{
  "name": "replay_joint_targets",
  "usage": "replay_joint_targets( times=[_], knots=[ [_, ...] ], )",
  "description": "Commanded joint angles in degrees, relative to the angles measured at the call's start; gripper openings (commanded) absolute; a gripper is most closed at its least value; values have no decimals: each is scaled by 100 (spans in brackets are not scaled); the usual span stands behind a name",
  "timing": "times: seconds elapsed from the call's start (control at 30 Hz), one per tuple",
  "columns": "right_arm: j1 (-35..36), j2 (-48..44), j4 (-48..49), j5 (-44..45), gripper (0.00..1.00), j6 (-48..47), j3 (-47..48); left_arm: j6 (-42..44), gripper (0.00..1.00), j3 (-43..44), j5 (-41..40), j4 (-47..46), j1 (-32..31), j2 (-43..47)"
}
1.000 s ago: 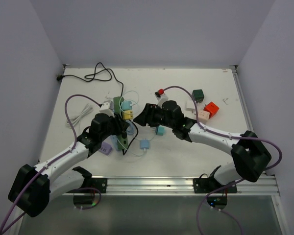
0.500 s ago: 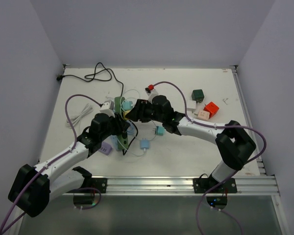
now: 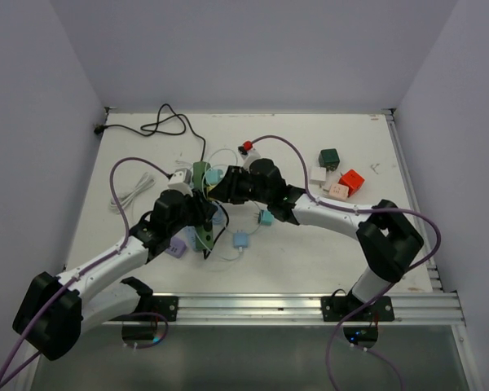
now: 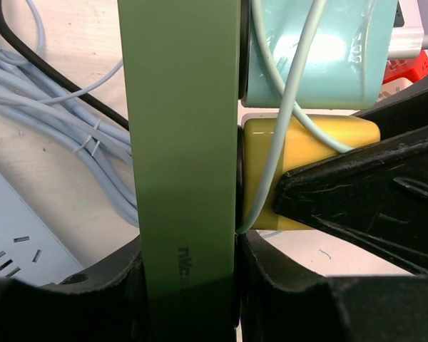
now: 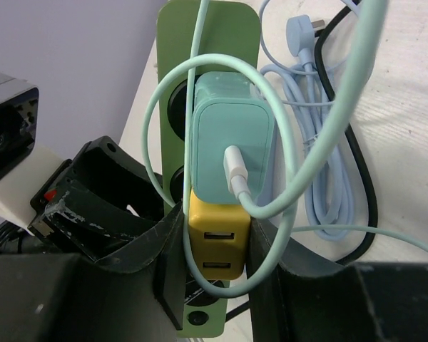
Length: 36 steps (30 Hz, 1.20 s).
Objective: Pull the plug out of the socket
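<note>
Surface (image 3: 301,261) before me: off-white, matte | back wall (image 3: 253,49), left wall (image 3: 33,122), right wall (image 3: 464,122): plain pale lilac-grey, closing me in | near edge: aluminium rail (image 3: 253,308) | light: soft and even across the whole surface

Both arms (image 3: 106,265) white with black joints (image 3: 387,236), cables (image 3: 122,167) seemingly purple.

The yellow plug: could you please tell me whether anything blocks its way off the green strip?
The pale cable from the teal plug loops across the yellow plug, beside the right pincer, and may snag; nothing else visible.
</note>
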<state>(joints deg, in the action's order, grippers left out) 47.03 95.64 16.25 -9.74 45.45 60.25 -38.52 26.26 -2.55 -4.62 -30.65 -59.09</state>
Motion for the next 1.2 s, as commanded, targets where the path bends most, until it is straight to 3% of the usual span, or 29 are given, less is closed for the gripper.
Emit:
replay_joint_targets(
  times=[0.0, 0.7, 1.17],
  knots=[
    [-18, -528, -175, 315, 0, -212, -48, -243, 0, 63, -747, 31, 33, -85],
    [-422, -1302, -351, 288, 0, -203, -461, -287, 0, 107, -862, 691, 578, -559],
    [-563, -1513, -96, 236, 0, -177, -760, -287, 0, -51, 43, 234, 1088, -516]
  ],
)
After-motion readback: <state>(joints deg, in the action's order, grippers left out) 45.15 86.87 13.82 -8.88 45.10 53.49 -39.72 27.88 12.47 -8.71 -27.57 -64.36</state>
